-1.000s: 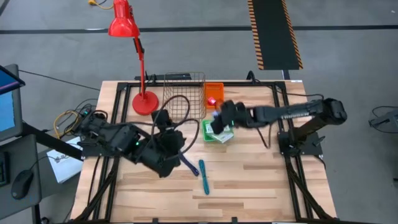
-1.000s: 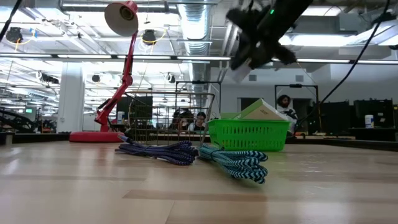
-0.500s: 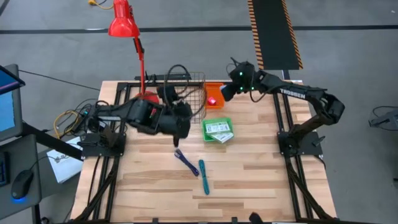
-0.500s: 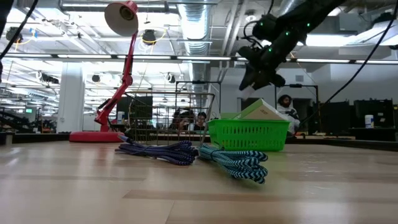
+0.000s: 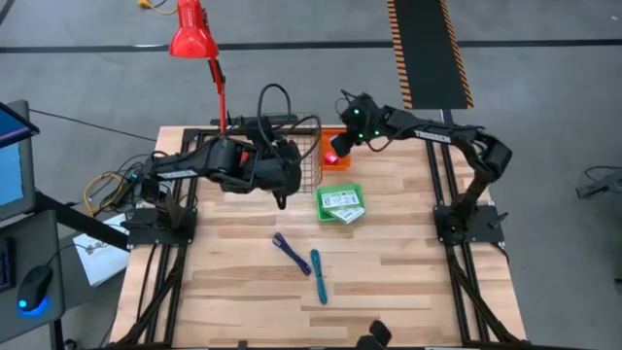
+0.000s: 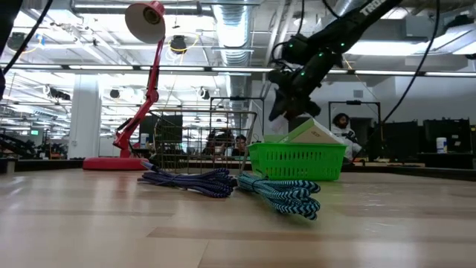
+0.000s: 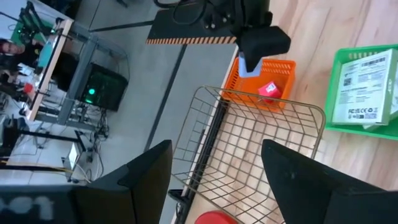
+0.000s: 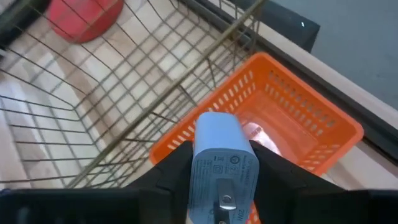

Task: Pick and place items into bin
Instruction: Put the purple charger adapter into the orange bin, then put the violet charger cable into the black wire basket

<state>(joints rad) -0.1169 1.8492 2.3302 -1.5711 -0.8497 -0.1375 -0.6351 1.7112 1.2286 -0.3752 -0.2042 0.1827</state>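
My right gripper (image 5: 340,141) is shut on a pale-blue block (image 8: 221,163), above the orange bin (image 5: 335,148) at the table's far edge. The block also shows in the left wrist view (image 7: 250,63). A pink cube (image 7: 268,89) lies in the orange bin. White cards with green print (image 5: 341,202) lie in the green bin (image 5: 327,216). A dark blue cord (image 5: 287,247) and a teal cord (image 5: 319,275) lie on the table. My left gripper (image 7: 216,149) is open and empty, in the air over the wire basket (image 5: 292,146). My right gripper pinches the pale-blue block by two opposite sides (image 8: 200,163) between its two fingers. The fingers slant down from the table's right side. The block sticks out past the fingertips and is lifted clear, above the orange bin.
A red desk lamp (image 5: 199,44) stands with its base (image 5: 226,158) at the far left of the table, beside the wire basket. Bare wood (image 5: 408,262) lies along the table's near half. People (image 6: 341,126) sit in the room beyond.
My right gripper has gone from over the green bin toward the table's far edge and then a little left, to above the orange bin. My left gripper has gone from over the cords toward the far edge, to above the wire basket. The cords have stayed where they were.
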